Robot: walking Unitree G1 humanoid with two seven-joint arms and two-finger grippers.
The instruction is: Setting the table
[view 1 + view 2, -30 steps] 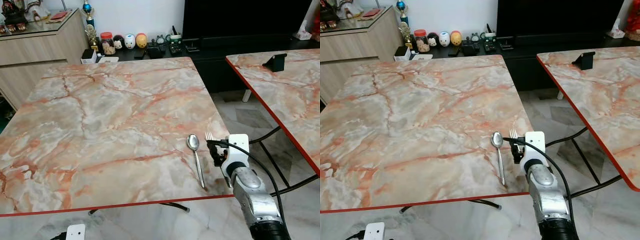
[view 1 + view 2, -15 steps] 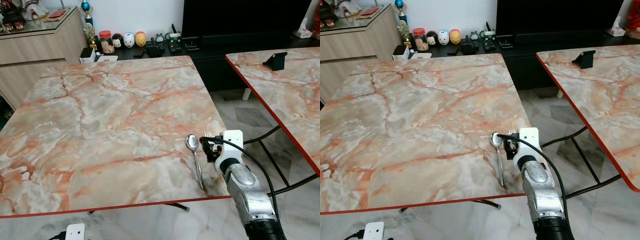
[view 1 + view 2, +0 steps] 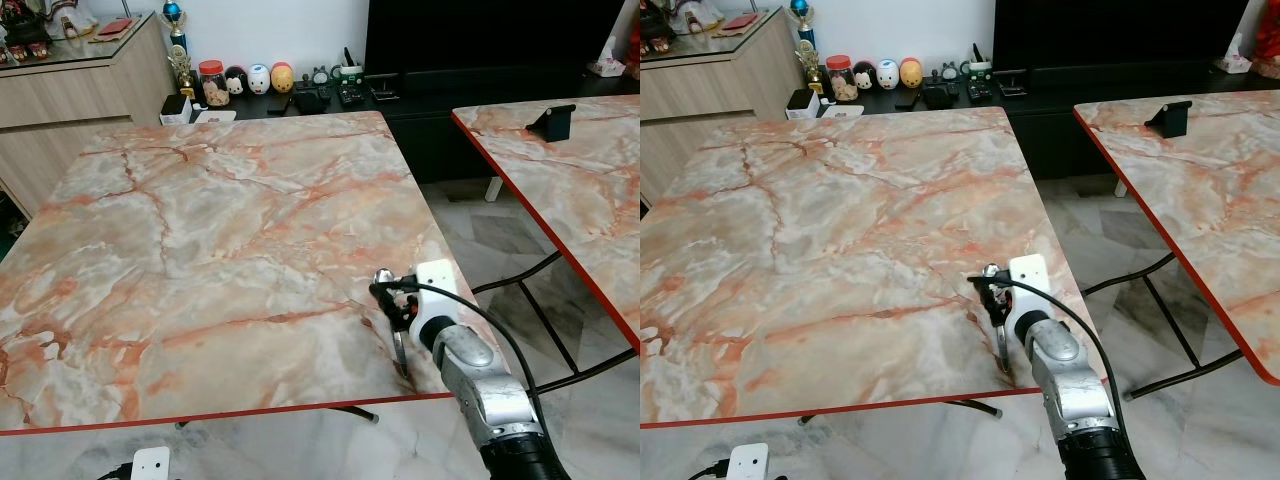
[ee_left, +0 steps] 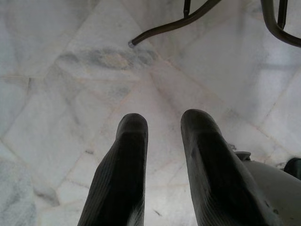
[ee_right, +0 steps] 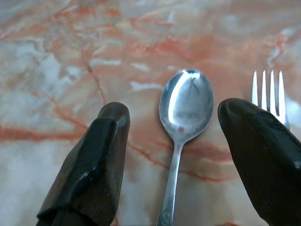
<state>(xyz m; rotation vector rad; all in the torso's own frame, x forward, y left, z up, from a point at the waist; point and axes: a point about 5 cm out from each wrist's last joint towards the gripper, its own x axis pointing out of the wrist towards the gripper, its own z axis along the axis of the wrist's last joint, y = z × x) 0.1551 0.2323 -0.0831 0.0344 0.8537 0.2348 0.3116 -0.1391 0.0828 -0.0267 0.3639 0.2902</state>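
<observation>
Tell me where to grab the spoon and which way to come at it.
Grip the spoon at the thin neck just below its bowl, coming straight down from above. It lies flat on the table, bowl up, so only its narrow sides offer purchase. The right gripper is open and straddles it. The fork lies close beside one finger, so close carefully.

Head stereo downward, wrist views close
</observation>
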